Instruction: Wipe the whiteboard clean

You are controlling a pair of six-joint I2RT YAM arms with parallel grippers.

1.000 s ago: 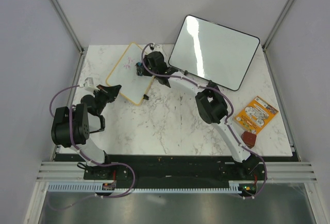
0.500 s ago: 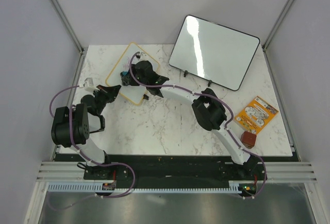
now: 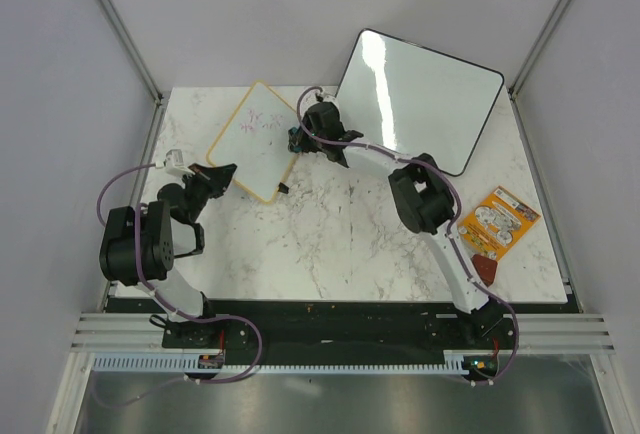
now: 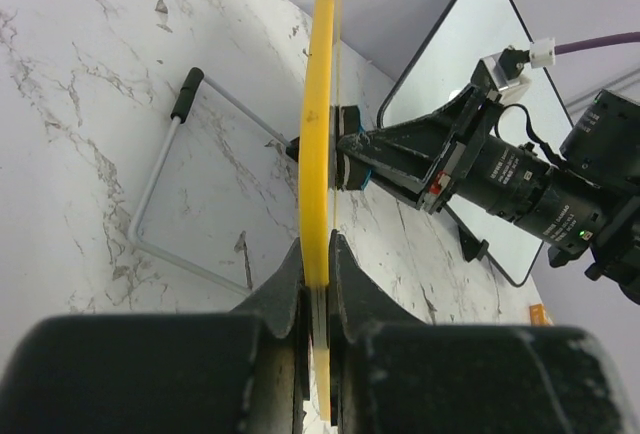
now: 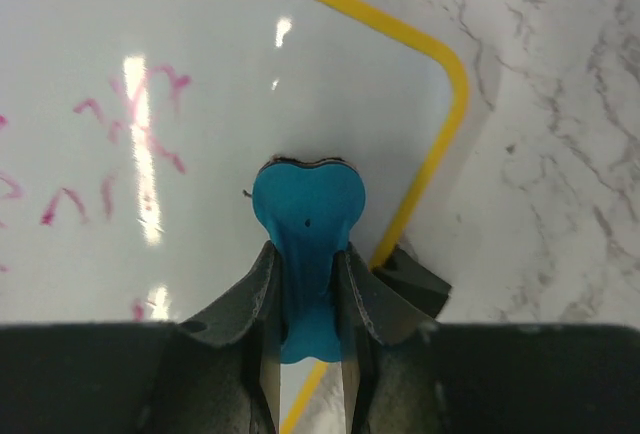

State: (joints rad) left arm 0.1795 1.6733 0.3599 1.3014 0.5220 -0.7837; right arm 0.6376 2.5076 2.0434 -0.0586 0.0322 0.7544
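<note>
The small whiteboard (image 3: 250, 144) with a yellow frame is tilted up off the table at the back left. Pink writing (image 3: 263, 118) shows near its top. My left gripper (image 3: 222, 176) is shut on its lower left frame; in the left wrist view the frame (image 4: 320, 134) runs edge-on between the fingers of that gripper (image 4: 317, 259). My right gripper (image 3: 296, 138) is shut on a blue eraser (image 5: 307, 219) and presses it on the board (image 5: 150, 54) by its right frame edge (image 5: 440, 104). Pink marks (image 5: 130, 134) lie left of the eraser.
A larger black-framed glossy board (image 3: 415, 99) leans at the back right, just behind my right wrist. An orange package (image 3: 497, 219) and a dark red object (image 3: 485, 269) lie at the right. A wire stand (image 4: 180, 194) is under the small board.
My right gripper swept the eraser left across the board, then back to its right edge. The left gripper has kept its hold on the frame.
</note>
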